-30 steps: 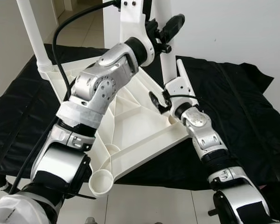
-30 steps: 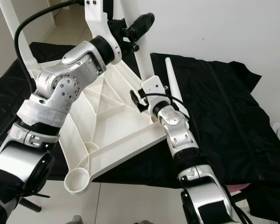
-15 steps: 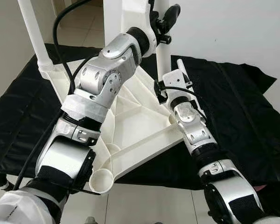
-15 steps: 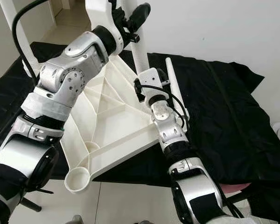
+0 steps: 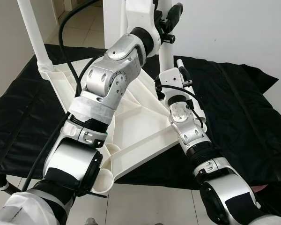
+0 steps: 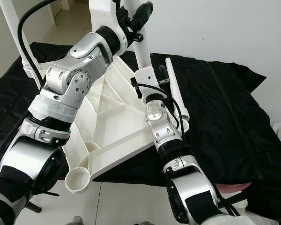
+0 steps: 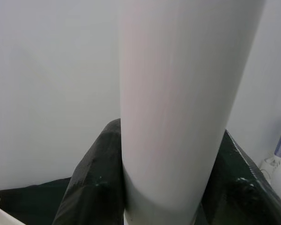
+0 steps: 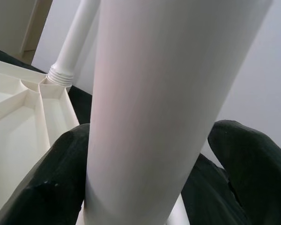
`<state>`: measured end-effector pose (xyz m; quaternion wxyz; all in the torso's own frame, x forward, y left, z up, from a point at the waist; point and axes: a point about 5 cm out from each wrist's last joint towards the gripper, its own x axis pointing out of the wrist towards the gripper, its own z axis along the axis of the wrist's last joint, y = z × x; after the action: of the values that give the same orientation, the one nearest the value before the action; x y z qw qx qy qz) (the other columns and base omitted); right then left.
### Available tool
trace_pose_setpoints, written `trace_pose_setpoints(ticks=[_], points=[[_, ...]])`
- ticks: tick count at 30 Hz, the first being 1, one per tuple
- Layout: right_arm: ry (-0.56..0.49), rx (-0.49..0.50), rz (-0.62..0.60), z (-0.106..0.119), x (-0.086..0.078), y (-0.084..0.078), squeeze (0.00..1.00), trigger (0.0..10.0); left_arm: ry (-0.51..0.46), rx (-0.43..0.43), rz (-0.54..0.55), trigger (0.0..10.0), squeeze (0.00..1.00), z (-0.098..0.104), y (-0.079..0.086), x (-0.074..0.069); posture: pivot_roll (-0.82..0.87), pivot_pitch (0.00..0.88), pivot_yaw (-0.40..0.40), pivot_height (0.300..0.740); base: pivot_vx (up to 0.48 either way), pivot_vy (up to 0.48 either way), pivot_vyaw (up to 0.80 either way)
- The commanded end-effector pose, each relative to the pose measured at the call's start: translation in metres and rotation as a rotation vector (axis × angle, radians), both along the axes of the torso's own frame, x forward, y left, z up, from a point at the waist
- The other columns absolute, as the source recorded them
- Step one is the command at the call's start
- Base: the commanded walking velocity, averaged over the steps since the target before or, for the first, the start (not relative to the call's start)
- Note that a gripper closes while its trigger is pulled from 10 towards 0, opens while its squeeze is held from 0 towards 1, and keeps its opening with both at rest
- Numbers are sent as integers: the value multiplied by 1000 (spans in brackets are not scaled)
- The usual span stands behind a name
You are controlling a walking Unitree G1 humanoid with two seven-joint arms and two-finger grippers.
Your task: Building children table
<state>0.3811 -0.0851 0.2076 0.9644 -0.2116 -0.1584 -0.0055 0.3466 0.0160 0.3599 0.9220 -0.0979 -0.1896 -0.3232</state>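
**White plastic leg held upright in 2 places**

White moulded plastic makes up everything we are assembling: the table top (image 5: 136, 117) lies upside down on a black cloth (image 5: 239, 108) spread over a raised table, ribs facing up. An upright leg (image 5: 165, 51) stands at its right corner, and we have both end effectors on it. The left end effector (image 5: 167, 21) grips it high up, fingers closed around the tube; the right end effector (image 6: 147, 75) clasps it lower, near the socket, its black fingers (image 8: 61, 173) pressed to either side.

We judge the leg light, stiff and hollow, with a smooth surface that could slip or spin in the fingers, so a firm hold low down, close to the threaded end, should steady it best. Another leg (image 5: 33, 33) already stands at the left corner, 1 loose leg (image 6: 175, 91) lies on the cloth beside the right arm, and the near socket (image 6: 77, 180) is empty.
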Motion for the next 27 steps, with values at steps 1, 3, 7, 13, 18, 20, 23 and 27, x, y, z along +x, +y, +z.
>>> trace_pose_setpoints(ticks=[1, 3, 7, 13, 18, 20, 23, 27], points=[[-13, -18, -19, 0, 1, -1, 0, 10000, -10, -11, 38, 10000, 0, 9, -1, -1, 51, 0, -71, 740, 0, 0, 0], [-20, -19, -34, 0, 2, -2, 0, 10000, -10, -12, 39, 10000, 0, 9, -1, -1, 53, 0, -73, 740, 0, 0, 0], [-8, -13, -28, -2, 3, -1, 0, 9490, -13, -14, 41, 10000, 0, 10, -1, -1, 54, 0, -73, 740, 0, 0, 0], [-2, -9, -34, -7, 3, -2, 0, 6902, -17, -18, 43, 10000, 0, 12, 0, -1, 56, 0, -75, 740, 0, 0, 0], [-1, -9, -33, -8, 4, -2, 0, 4745, -18, -17, 43, 10000, 0, 12, 1, 0, 58, 0, -75, 740, 0, 0, 0], [-1, -7, -42, -9, 4, -4, 0, 5373, -21, -16, 43, 10000, 0, 13, 1, 0, 61, 0, -77, 740, 0, 0, 0], [-1, -4, -48, -9, 5, -5, 0, 3529, -22, -18, 43, 10000, 0, 13, 2, 0, 61, 0, -76, 740, 0, 0, 0], [-5, 4, -50, -9, 5, -5, 0, 1176, -23, -16, 42, 10000, 0, 13, 1, 1, 62, 0, -77, 740, 0, 0, 0]])
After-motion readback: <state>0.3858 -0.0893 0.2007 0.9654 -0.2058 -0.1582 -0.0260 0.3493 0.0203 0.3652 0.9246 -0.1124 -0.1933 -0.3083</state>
